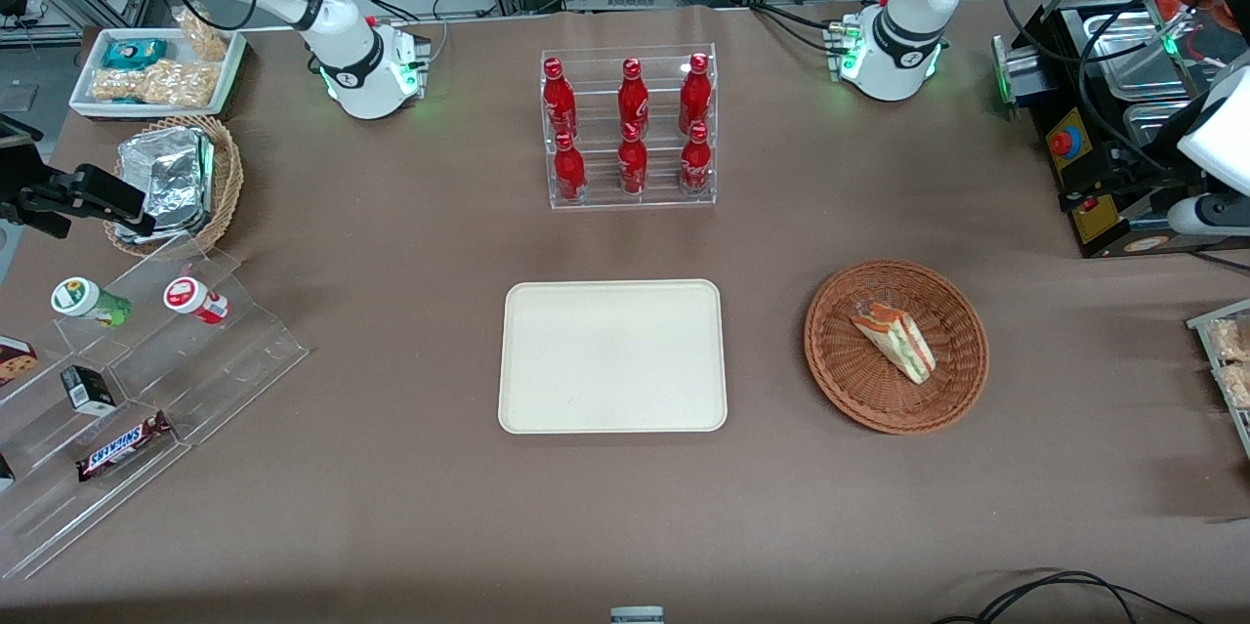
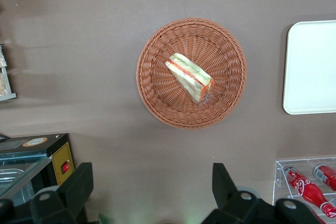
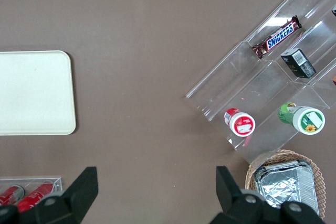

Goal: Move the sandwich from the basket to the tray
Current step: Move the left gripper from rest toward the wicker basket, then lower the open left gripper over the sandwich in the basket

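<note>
Sandwich (image 2: 189, 77) lies in the basket (image 2: 157, 103), apart from the gripper (image 2: 152, 187). Gripper fingers (image 2: 79, 184) are spread wide, holding nothing, high above the table.

Bright, even overhead light on the brown tabletop (image 1: 410, 507), with only soft, short shadows beneath objects. Glare glints off the clear acrylic bottle rack (image 1: 630, 126). The gripper (image 2: 152, 187) shows dark and slightly blurred, hanging high above the tabletop, jaws apart
</note>
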Available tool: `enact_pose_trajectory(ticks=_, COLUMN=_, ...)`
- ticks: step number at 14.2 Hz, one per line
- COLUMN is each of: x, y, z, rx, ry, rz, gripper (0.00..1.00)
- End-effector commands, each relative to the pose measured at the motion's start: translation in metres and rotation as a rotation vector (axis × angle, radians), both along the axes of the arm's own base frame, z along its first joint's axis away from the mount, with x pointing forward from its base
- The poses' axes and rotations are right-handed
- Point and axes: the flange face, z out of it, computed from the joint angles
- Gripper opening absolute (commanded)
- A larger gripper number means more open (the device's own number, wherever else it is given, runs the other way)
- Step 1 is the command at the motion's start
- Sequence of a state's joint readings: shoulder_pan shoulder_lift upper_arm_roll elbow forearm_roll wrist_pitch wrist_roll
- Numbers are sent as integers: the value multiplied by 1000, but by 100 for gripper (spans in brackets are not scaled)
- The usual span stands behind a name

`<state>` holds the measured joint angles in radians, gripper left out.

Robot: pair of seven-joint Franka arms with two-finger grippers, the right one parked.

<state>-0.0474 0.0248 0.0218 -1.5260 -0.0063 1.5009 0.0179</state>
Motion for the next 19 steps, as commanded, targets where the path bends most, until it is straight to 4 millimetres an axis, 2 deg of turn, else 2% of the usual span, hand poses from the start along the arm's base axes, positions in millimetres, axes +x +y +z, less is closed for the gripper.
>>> enact_pose_trajectory(ticks=1, x=1, y=0, z=3, rx=3, ry=-9, rz=17, gripper=100)
enact_pose_trajectory(ticks=6, x=2, y=-6, z=-1, rx=6, ry=2, rz=10, gripper=100)
enact_pose_trajectory(ticks=10, x=6, y=-15, z=-16, rx=7, ry=30, rz=-9, gripper=100)
enact_pose_trajectory(ticks=12, x=7, y=-16, z=-36, rx=11, ry=68, rz=-7, gripper=100)
enact_pose_trajectory(ticks=15, x=17, y=-23, z=-79, rx=20, ry=123, rz=38, gripper=100)
enact_pose_trajectory(ticks=19, x=22, y=-56, z=-152, rx=78, ry=96, rz=99, gripper=100)
